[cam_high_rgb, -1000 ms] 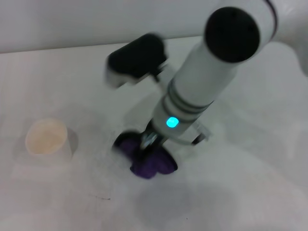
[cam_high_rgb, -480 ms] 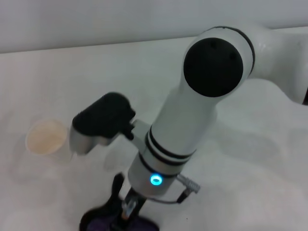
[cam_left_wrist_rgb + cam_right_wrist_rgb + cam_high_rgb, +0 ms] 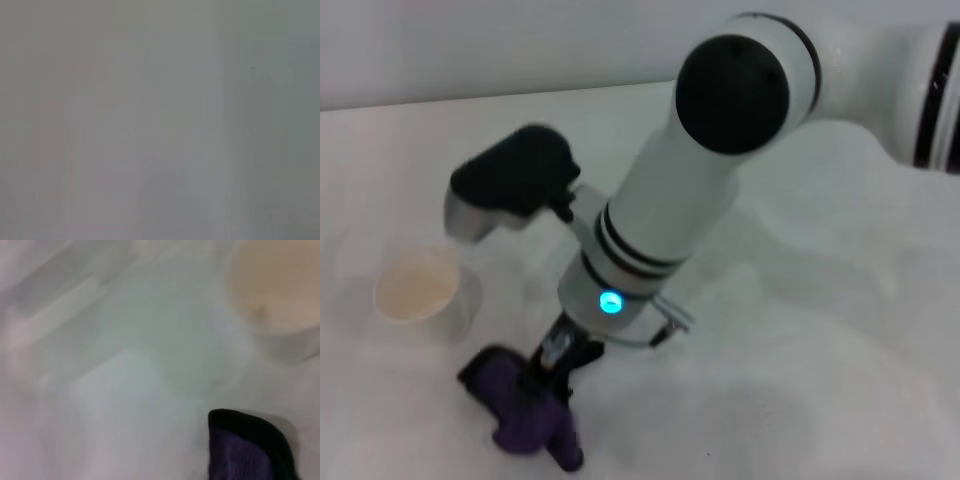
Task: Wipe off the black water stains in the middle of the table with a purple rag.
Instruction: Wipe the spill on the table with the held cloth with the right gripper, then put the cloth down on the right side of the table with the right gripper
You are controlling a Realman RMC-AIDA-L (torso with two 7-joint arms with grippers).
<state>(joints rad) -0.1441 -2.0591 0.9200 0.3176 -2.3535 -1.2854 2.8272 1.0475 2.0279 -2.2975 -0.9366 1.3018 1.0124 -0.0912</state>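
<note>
My right arm reaches across the white table [image 3: 800, 380] to its front left. The right gripper [image 3: 552, 375] is shut on the purple rag [image 3: 520, 415] and presses it onto the tabletop, just in front of the paper cup. A corner of the rag with its black edging also shows in the right wrist view [image 3: 247, 452]. No black water stains show in any view; the rag and arm hide the surface under them. The left gripper is out of view, and the left wrist view shows only plain grey.
A white paper cup [image 3: 420, 290] stands upright at the left, close behind the rag; its rim shows in the right wrist view [image 3: 280, 285]. The right arm's forearm and its black wrist camera housing [image 3: 510, 180] hang over the table's middle.
The right gripper has swept the rag from the table's middle toward the front left, then a little back and left, ending close to the cup.
</note>
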